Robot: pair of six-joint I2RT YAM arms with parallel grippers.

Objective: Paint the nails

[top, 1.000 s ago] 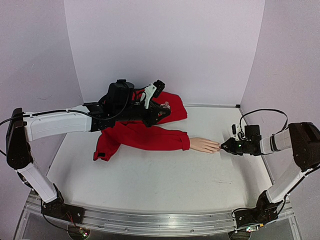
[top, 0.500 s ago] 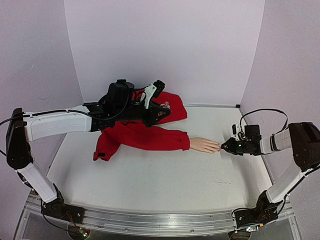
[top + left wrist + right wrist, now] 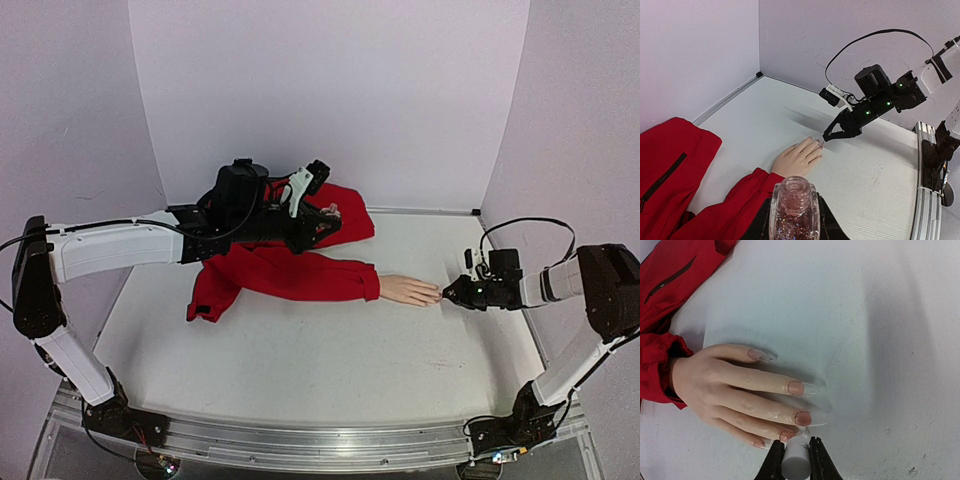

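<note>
Pale lilac walls, w/ a white table (image 3: pixel 300 350) between them. A red sleeve (image 3: pixel 290 275) is laid across it so that the mannequin hand (image 3: pixel 405 290) is presented flat, fingers toward the right arm. The left tool (image 3: pixel 325 215) is raised over the sleeve and closed tight on an uncapped glitter bottle (image 3: pixel 795 210), held upright, prob. so nothing is spilled. The right tool (image 3: pixel 796 460) is clamped on a white cap (image 3: pixel 795 466), set just beside the outer fingertips; the brush can't be seen. The nails (image 3: pixel 796 387) – pinkish, glossy – are found at those fingertips, right of mid-table.
</note>
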